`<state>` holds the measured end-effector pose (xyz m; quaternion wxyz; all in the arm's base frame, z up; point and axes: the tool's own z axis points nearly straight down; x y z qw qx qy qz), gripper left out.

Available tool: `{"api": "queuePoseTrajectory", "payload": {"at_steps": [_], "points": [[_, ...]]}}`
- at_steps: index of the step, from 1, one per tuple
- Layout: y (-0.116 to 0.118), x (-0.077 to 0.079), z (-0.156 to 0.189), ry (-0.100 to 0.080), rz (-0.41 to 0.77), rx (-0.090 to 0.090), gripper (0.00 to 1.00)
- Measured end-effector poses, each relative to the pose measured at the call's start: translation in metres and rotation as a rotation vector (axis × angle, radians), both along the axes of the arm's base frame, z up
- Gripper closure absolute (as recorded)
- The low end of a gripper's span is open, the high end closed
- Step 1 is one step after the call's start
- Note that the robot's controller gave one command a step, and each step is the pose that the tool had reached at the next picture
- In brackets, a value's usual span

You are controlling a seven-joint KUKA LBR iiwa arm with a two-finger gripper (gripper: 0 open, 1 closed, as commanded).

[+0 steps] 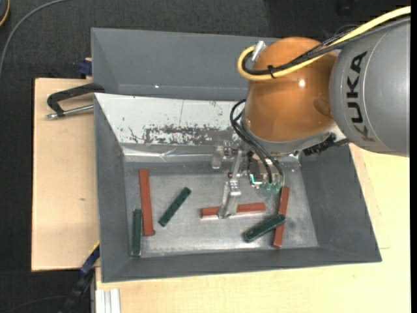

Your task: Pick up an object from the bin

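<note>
Camera view, from above: my gripper (pixel 228 207) stands low over the middle of the bin (pixel 107 175) floor, its tip at a flat red bar (pixel 251 208) lying crosswise there. I cannot tell whether it is spread or pinching that bar. Just right lie a dark green bar (pixel 264 227) and a second red bar (pixel 281 217). A long red bar (pixel 146 202) and two green sticks (pixel 174 206) lie close together at left.
</note>
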<state>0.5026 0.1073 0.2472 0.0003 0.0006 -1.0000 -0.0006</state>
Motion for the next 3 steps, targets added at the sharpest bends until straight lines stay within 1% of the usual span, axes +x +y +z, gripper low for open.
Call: {"api": "queuePoseTrajectory", "payload": {"at_steps": [1, 2, 3], "points": [[-0.041, 0.037, -0.179, 0.005, -0.066, -0.001, 0.00], [-0.040, 0.039, -0.177, 0.000, -0.066, 0.001, 1.00], [-0.065, 0.047, -0.036, -0.007, 0.339, 0.000, 1.00]]}}
